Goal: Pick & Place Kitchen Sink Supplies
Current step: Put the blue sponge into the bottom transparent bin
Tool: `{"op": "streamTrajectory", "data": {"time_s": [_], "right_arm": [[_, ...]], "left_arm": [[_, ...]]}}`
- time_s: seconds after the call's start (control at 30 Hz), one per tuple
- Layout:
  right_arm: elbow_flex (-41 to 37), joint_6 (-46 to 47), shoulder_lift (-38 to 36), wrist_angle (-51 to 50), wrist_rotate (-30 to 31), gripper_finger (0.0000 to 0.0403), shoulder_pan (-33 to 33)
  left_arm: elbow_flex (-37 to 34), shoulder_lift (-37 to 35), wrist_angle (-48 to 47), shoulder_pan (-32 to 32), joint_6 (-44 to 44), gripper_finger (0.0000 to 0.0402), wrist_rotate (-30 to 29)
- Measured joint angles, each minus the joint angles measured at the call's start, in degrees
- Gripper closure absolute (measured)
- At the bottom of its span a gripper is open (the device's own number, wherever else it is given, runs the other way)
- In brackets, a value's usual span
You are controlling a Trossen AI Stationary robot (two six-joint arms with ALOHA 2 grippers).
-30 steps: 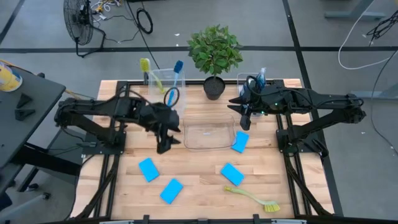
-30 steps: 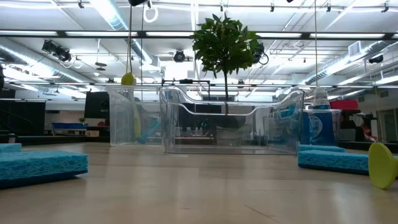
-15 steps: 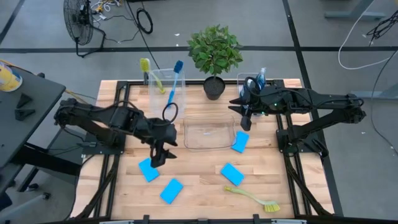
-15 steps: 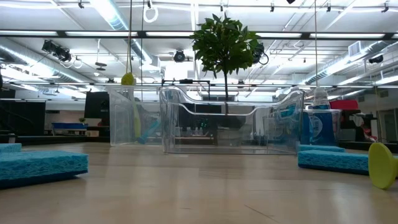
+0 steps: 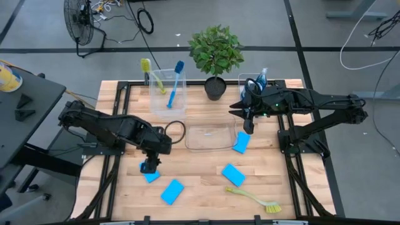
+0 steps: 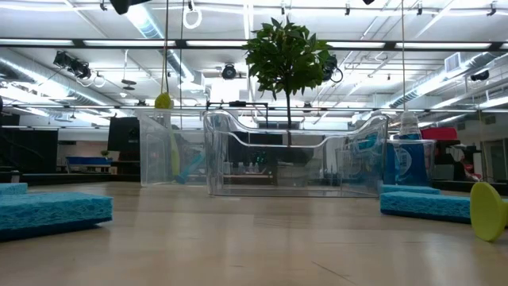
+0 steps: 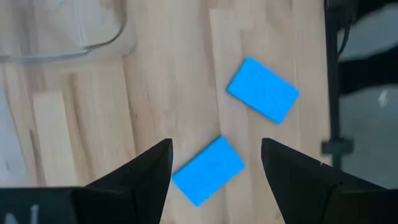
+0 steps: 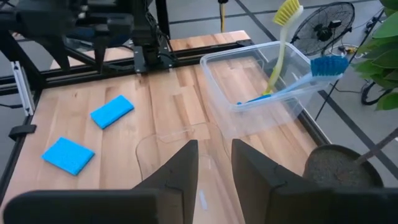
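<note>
Several flat blue sponges lie on the wooden table: one [image 5: 152,177] near left, one [image 5: 172,192] at the near edge, one [image 5: 233,175] right of centre, one [image 5: 241,142] beside the middle bin. My left gripper [image 5: 149,166] hangs open above the near-left sponge [image 7: 208,170], pointing steeply down, with a finger on either side and clear of it. My right gripper [image 5: 247,127] waits in the air at the far right, its fingers [image 8: 214,168] slightly apart with nothing between them. A yellow-green brush [image 5: 255,200] lies flat near the front right.
A clear bin [image 5: 167,92] at the far left holds a yellow-green brush [image 5: 147,67] and a blue brush [image 5: 177,78]. An empty clear bin [image 5: 209,136] sits mid-table. A potted plant [image 5: 215,53] stands at the far edge. Another clear bin [image 5: 260,80] lies under my right arm.
My left gripper has gone from beside the middle bin toward the table's near edge and a little left. It has sunk and tipped to point more steeply down, and now stands over the near-left sponge. Its fingers stay open.
</note>
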Motion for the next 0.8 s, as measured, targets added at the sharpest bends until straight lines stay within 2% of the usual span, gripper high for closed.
{"op": "streamTrajectory", "data": {"time_s": [0.13, 0.27, 0.57, 0.8], "right_arm": [[0.00, 0.03, 0.00, 0.00, 0.02, 0.0305, 0.01], [0.00, 0.05, 0.00, -0.02, 0.02, 0.0305, 0.00], [0.00, 0.23, 0.00, 0.03, 0.15, 0.0305, -0.01], [0.00, 0.46, 0.00, 0.04, 0.15, 0.0305, 0.01]], "left_arm": [[0.00, 1.40, -0.15, -0.76, 8.72, 0.0150, 0.02], [0.00, 3.27, -0.90, -0.90, 13.70, 0.0150, 0.25], [0.01, 8.11, -2.97, -0.90, 20.11, 0.0150, 4.40], [0.02, 12.72, -3.22, -1.49, 21.23, 0.0150, 6.35]]}}
